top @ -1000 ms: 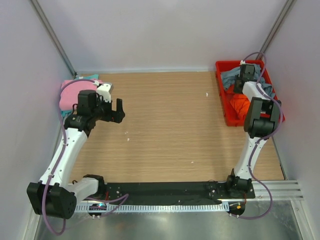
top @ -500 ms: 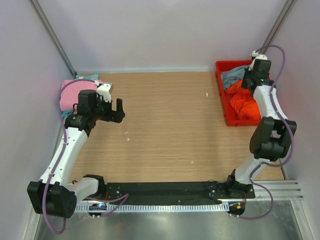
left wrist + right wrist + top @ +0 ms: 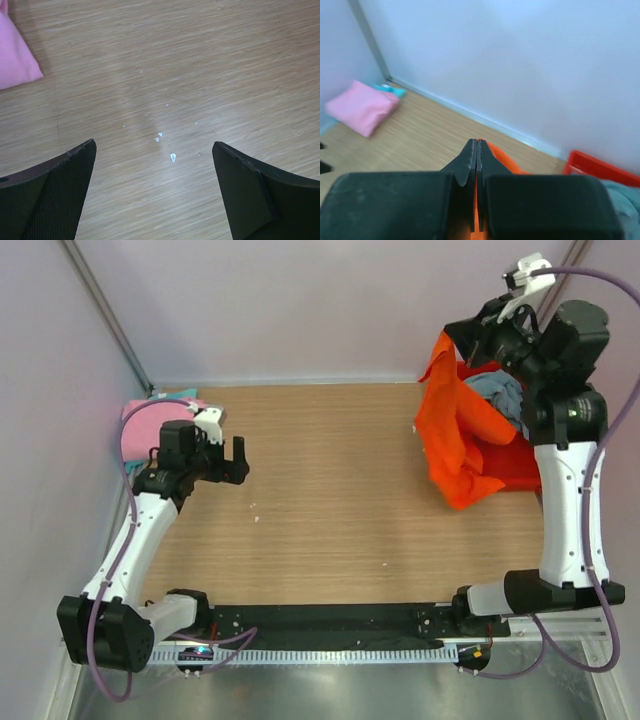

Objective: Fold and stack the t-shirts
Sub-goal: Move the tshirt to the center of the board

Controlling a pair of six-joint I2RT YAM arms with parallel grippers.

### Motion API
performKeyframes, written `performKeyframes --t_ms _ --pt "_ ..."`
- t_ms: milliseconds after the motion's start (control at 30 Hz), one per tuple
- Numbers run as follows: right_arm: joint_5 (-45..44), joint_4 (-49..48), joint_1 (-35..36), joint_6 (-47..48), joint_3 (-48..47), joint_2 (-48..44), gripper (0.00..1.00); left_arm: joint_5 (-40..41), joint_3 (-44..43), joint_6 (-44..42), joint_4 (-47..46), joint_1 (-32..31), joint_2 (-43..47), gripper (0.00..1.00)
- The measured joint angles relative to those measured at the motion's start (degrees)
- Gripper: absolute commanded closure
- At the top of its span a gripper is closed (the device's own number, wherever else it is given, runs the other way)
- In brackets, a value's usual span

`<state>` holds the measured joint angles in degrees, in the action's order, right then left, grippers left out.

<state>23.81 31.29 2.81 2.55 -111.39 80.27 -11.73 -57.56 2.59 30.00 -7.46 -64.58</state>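
Orange t-shirt [image 3: 455, 430] held above the red bin [image 3: 515, 478]
The right gripper [image 3: 450, 337], pinched tight on its top edge, lets it hang free over the bin's left wall, likely for spreading. Far left of the bin, the left gripper [image 3: 228, 458] gapes empty.

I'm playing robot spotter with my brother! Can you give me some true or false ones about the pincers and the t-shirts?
1. The right pincer is holding the orange t-shirt up in the air. True.
2. The left pincer is shut on the pink t-shirt. False: it is open over bare table, touching no cloth.
3. The grey-blue t-shirt is in the red bin. True.
4. The pink t-shirt lies in the middle of the table. False: it sits at the far left corner, by the wall.
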Motion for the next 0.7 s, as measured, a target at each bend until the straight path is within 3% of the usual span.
performKeyframes --t_ms 200,400,567,700 --pt "19.5 -2.3 -1.3 -7.8 -7.8 -2.6 0.99 -1.3 2.5 -0.3 -1.3 0.0 0.1 0.05" --pt "31.1 -7.5 -1.3 -13.6 -7.4 -3.3 0.99 -2.7 2.7 -0.2 -2.0 0.0 0.0 0.06" --pt "32.7 -9.4 -1.3 -12.1 3.0 -3.7 0.99 -4.4 2.7 -0.2 -2.3 0.0 -0.5 0.06" --pt "32.6 -8.5 -1.3 -8.9 17.7 -4.3 0.99 -9.4 3.0 0.2 -2.8 0.1 -1.8 0.08"
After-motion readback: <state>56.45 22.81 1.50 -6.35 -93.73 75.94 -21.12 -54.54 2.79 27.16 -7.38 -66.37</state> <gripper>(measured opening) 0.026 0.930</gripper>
